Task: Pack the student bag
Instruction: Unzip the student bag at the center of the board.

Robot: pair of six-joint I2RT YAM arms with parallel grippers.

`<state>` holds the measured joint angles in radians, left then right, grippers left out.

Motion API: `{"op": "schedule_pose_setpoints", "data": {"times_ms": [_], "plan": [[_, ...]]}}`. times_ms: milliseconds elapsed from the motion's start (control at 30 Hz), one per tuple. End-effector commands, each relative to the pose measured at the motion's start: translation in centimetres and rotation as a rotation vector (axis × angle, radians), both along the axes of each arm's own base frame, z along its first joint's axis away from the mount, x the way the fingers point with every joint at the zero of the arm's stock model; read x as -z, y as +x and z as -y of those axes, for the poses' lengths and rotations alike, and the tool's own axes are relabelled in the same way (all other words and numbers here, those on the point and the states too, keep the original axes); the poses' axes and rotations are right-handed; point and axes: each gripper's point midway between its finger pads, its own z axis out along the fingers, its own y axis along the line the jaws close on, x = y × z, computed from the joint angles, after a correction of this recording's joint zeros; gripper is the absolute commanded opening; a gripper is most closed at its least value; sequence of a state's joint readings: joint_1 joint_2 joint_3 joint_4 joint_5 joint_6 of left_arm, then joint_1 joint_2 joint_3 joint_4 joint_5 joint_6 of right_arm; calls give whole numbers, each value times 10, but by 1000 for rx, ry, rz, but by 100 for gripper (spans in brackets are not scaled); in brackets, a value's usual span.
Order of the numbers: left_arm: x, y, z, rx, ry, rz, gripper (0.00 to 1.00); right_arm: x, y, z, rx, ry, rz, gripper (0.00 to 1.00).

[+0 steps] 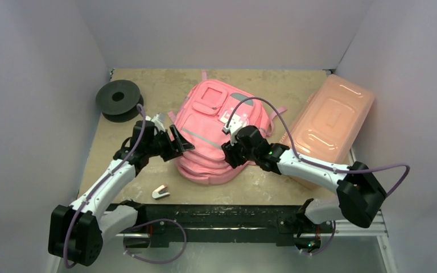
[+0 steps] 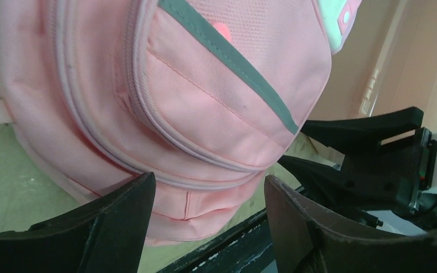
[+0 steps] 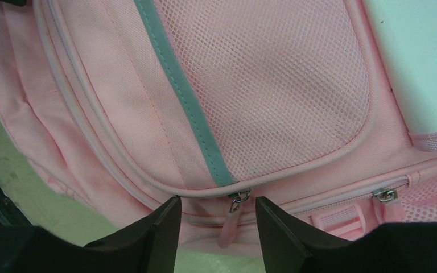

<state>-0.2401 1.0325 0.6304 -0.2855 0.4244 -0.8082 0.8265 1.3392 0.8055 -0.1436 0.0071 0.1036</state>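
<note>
Top view: found student bag [image 1: 216,131] flat mid-table, flanked by left gripper [image 1: 177,142] and right gripper [image 1: 231,152]. Looks soft, light, floppy.
Left wrist: shows jaws apart, empty, at the bag's lower edge.
Right wrist: shows jaws parted astride zipper pull [image 3: 236,206], not yet pinching. Judged the best hold.
</note>
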Motion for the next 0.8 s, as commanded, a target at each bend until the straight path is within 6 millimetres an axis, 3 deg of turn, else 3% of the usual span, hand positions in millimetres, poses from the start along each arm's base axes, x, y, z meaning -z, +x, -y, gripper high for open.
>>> {"op": "schedule_pose_setpoints", "data": {"times_ms": [0,33,133,200,333,433,500,600,767], "plan": [[-2,-5,23,43,-70,32,68,4,7,-1,21,-1,34,51],[2,-8,26,45,-79,24,66,7,9,1,37,-3,34,45],[13,-15,28,26,-95,22,63,9,2,-9,26,17,-1,13],[14,-16,27,8,-102,39,63,5,-11,-22,9,58,-49,1],[1,-22,33,29,-141,174,64,-33,-56,-67,-131,311,-223,0],[-14,-31,44,78,-142,301,66,-55,-64,-76,-64,469,-316,7],[-17,-34,46,50,-94,362,66,-53,-56,-75,56,499,-373,4],[-21,-43,54,51,-52,456,66,-47,-49,-76,183,526,-480,8],[-15,-52,72,97,102,540,58,-40,-54,-88,226,585,-618,8]]}}
